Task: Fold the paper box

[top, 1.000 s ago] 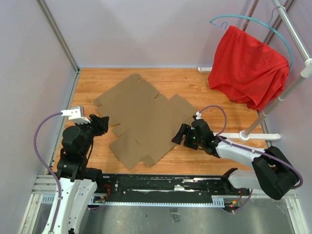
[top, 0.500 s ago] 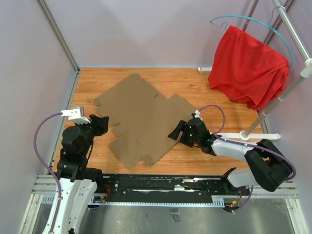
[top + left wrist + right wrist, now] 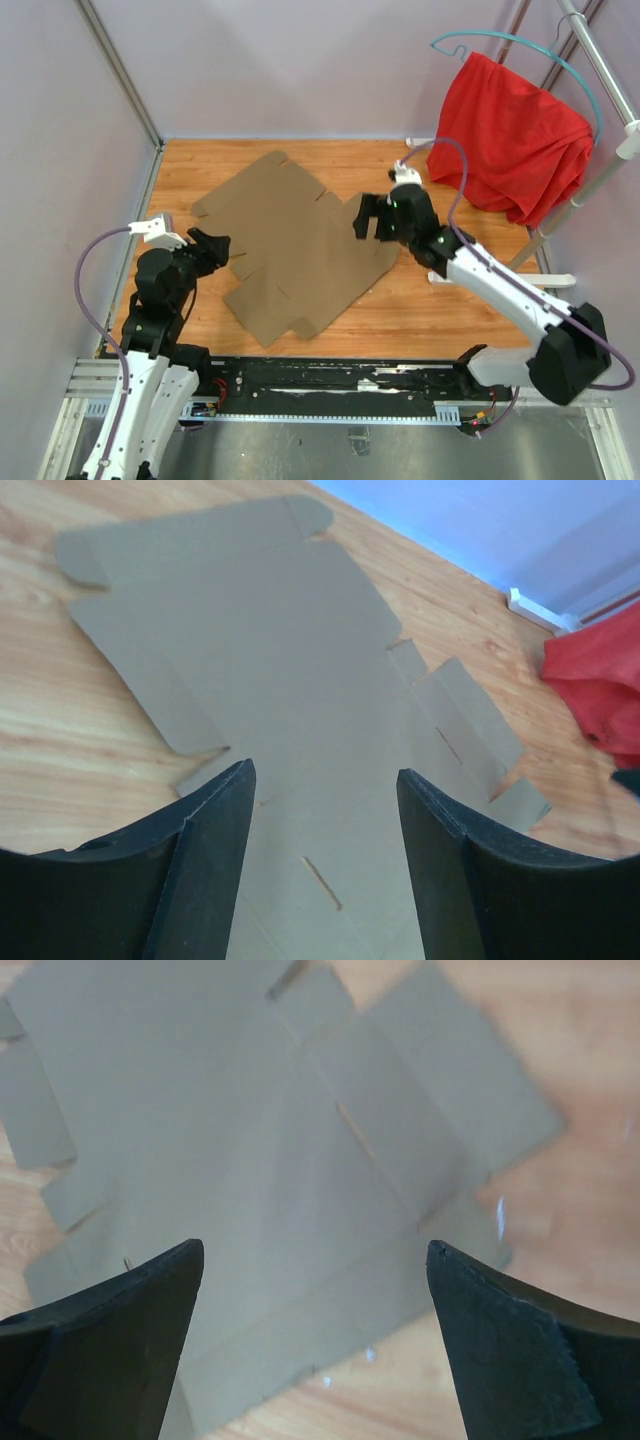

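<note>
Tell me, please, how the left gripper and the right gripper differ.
The left gripper sits at the left edge of the paper box, aimed low across it; the right gripper hovers over its right flaps, looking down. The right gripper's jaws stand wider than the left gripper's. Both are open and empty.

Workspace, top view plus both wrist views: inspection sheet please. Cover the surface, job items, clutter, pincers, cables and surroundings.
Surface: wooden tabletop, no marks or spills seen.
Job's things: paper box, a flat unfolded die-cut sheet with no flap raised.
Clutter: red cloth hung on the rack at far right, apart from the sheet.
Grippers: left pincer at the sheet's left edge, jaws apart, holding nothing. Right pincer over the sheet's right flaps, jaws wide, holding nothing.
Cables: left purple cable arcs outside the left arm. Right purple cable loops above the right wrist. Neither lies on the sheet.
Surroundings: pale walls with metal frame posts on three sides.
</note>
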Robot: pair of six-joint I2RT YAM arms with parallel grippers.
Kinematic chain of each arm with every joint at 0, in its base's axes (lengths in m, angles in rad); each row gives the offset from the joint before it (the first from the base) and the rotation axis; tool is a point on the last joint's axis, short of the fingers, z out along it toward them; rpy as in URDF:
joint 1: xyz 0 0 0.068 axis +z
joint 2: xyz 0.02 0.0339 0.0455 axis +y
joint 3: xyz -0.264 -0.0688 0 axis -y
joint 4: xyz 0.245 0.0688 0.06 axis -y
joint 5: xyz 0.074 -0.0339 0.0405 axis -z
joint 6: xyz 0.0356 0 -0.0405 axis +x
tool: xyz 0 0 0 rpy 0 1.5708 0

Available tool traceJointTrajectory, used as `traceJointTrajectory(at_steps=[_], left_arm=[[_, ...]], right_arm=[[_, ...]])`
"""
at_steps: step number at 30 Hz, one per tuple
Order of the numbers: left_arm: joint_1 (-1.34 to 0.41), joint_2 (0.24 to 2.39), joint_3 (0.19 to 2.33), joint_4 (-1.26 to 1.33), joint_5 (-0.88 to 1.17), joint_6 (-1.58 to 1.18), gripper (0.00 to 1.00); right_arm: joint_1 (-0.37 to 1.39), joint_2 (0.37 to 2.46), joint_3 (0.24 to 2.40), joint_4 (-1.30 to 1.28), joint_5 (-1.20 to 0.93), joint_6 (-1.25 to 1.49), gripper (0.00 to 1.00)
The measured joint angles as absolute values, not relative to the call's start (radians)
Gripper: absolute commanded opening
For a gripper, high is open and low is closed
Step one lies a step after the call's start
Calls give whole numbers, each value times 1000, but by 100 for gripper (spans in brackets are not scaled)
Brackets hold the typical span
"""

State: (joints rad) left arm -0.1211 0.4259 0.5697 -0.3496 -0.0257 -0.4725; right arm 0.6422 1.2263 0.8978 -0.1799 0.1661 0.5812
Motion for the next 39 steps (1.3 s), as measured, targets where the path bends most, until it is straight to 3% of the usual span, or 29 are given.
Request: traceJointTrajectory(at_steps=[7,9,14,18,32,39], left_arm=[[-121,475,389,-274,-15,-722,74],[-121,480,336,-274,-34,-767,76],[-121,503,299,-249,-99,-836,77],[-121,543,269,-141,-134,-874,78],[-121,1026,249,132,-157,-895,79],[-121,1101,275,217,-164,-876,79]], right_arm=[[489,1666,1385,-185,-49,265,95],[457,1841,1523,-192,-133,210,99],[423,2179,1754,-221,-259,132,98],[408,2337,1917,-265,-311,92,98],[395,2444,2117,-310,-503,35,99],[395,2491,2115,-326,-548,32,99]])
